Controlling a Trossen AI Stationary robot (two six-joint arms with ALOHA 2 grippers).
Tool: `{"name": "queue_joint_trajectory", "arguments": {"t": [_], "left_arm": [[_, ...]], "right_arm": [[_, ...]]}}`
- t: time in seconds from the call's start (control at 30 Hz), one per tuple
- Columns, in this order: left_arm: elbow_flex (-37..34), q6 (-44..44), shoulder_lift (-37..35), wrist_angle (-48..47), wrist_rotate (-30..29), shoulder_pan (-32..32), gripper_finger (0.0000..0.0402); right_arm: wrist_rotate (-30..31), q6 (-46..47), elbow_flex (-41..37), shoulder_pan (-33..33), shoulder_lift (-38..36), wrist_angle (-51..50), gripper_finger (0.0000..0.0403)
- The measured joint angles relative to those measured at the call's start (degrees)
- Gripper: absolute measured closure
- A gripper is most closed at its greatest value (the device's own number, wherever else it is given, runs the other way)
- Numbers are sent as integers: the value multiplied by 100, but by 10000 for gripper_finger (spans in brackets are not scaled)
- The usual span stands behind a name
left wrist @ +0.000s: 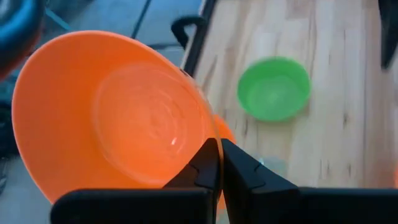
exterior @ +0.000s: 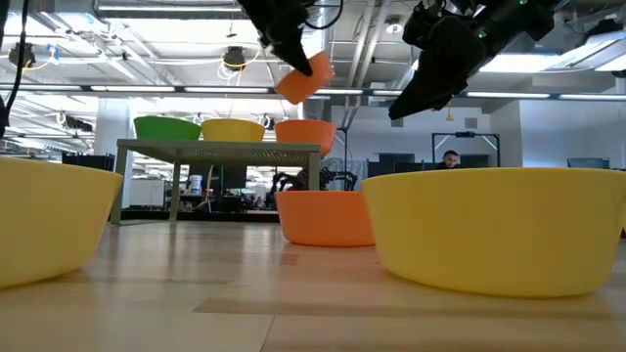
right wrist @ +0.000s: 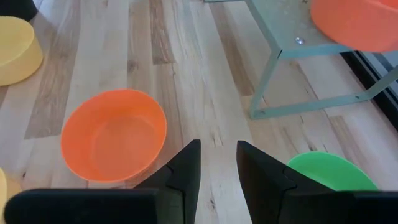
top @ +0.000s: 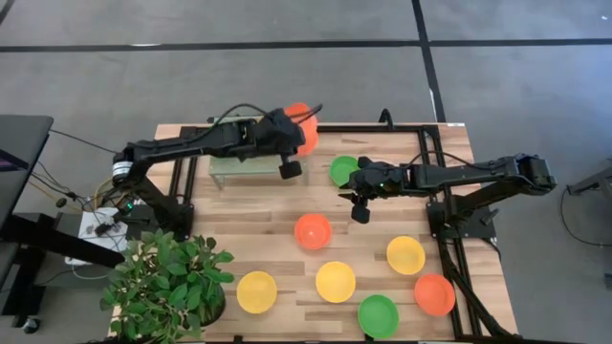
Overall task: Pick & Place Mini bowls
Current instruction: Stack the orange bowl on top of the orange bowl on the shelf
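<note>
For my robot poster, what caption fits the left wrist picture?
Left tool pinches the rim of a round orange plastic bowl; a small green plastic bowl sits on the wooden table.

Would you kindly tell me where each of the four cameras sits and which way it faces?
High view: overhead, straight down on the table; both arms show.
Low view: at tabletop height, looking level past bowls into the room; both arms hang from above.
Left wrist view: on the left arm; left hand shut on the orange bowl.
Right wrist view: on the right arm, looking down; right hand empty.
High and left wrist share that orange bowl.
</note>
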Motion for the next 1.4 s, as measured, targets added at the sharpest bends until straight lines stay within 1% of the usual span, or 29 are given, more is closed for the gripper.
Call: {"name": "queue_joint_trajectory", "arguments": {"t": [0.13,0.2,0.37,0.47,0.73,0.97,1.1,1.23,1.33,1.4], "left_arm": [[2,-170,40,151,742,264,393],[0,-327,78,76,849,316,393],[-2,-348,198,80,849,333,393],[-4,-355,318,-91,840,333,393],[-9,-498,449,-255,398,333,392],[-9,-734,440,-579,377,364,392],[-93,-735,438,-579,371,364,391],[-255,-708,438,-572,363,411,380],[-319,-702,438,-575,327,447,362],[-319,-686,438,-498,198,449,348]], "right_arm": [[0,0,-3,0,0,-30,305],[0,1,-3,0,0,-35,305],[0,48,-5,7,0,-68,305],[1,132,-5,7,0,-80,305],[1,152,-5,7,0,-152,305],[2,153,-7,7,0,-190,305],[2,153,-7,7,0,-192,305],[1,153,-7,7,-2,-192,305],[0,153,-7,7,-2,-192,305],[0,153,-7,7,0,-192,305]]}}
